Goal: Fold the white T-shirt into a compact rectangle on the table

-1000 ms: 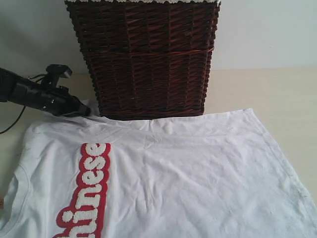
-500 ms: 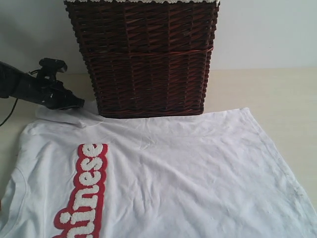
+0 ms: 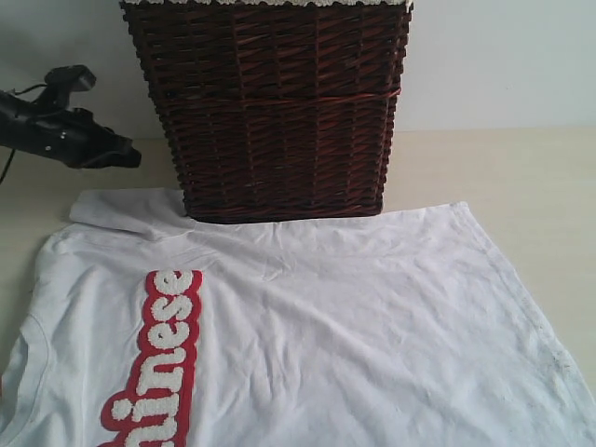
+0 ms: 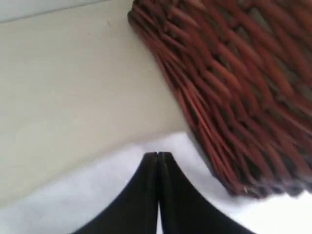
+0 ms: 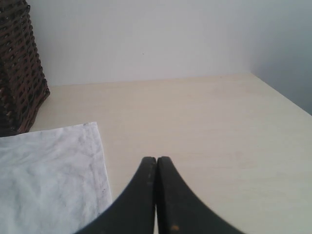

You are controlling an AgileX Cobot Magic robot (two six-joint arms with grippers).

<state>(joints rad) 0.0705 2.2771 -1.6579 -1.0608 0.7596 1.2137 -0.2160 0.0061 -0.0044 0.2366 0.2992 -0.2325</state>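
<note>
The white T-shirt (image 3: 354, 317) is spread on the table (image 3: 521, 168), touching the wicker basket (image 3: 279, 112). Left gripper (image 4: 158, 155) and right gripper (image 5: 156, 159) are closed, empty. Cloth may be snagged by the wicker.

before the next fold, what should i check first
1. Left gripper empty: ok, shut on nothing, off the shirt.
2. Right gripper empty: ok, shut on nothing.
3. Jaws ready to grasp: not ok, both shut.
4. Shirt flat: not ok, back left corner bunched.
5. Shirt clear of basket: not ok, its edge lies at the basket's foot.
6. Shirt's near edge: cannot tell, out of view.
</note>
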